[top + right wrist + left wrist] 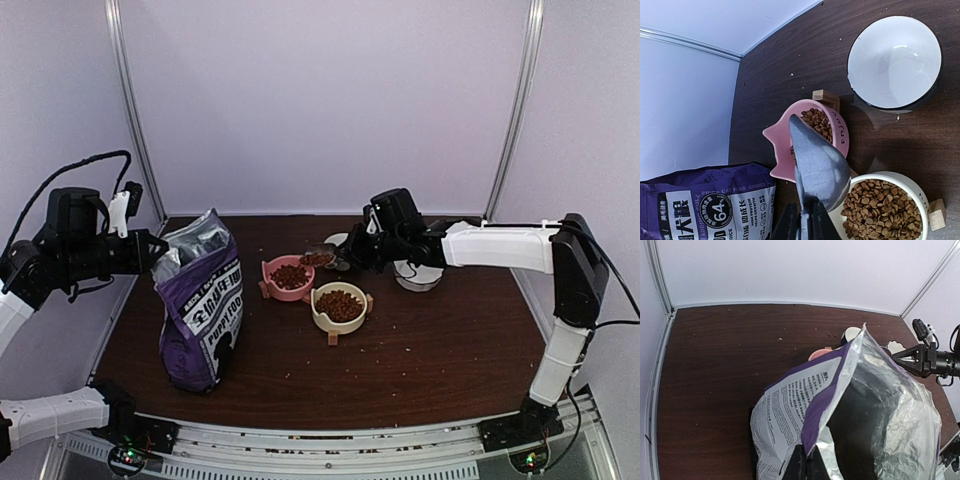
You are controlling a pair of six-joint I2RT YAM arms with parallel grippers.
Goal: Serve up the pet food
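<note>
Reddish-brown pet food fills a pink bowl (pixel 288 277) and a cream bowl (pixel 339 306). My right gripper (pixel 352 255) is shut on the handle of a silver scoop (pixel 320 258), which carries some kibble over the pink bowl's far rim. In the right wrist view the scoop's underside (pixel 820 165) covers part of the pink bowl (pixel 782 145); kibble shows there (pixel 820 122) and in the cream bowl (pixel 880 210). My left gripper (pixel 158 250) is shut on the open top edge of the purple-and-white bag (pixel 200 310), which stands upright. The left wrist view shows the fingertips (pixel 805 462) pinching the bag's rim (pixel 830 395).
An empty white bowl with a dark outside (pixel 418 275) stands right of the pink bowl, behind my right gripper's fingers; it also shows in the right wrist view (pixel 895 60). Crumbs dot the brown table (pixel 440 350). White walls enclose the back and sides.
</note>
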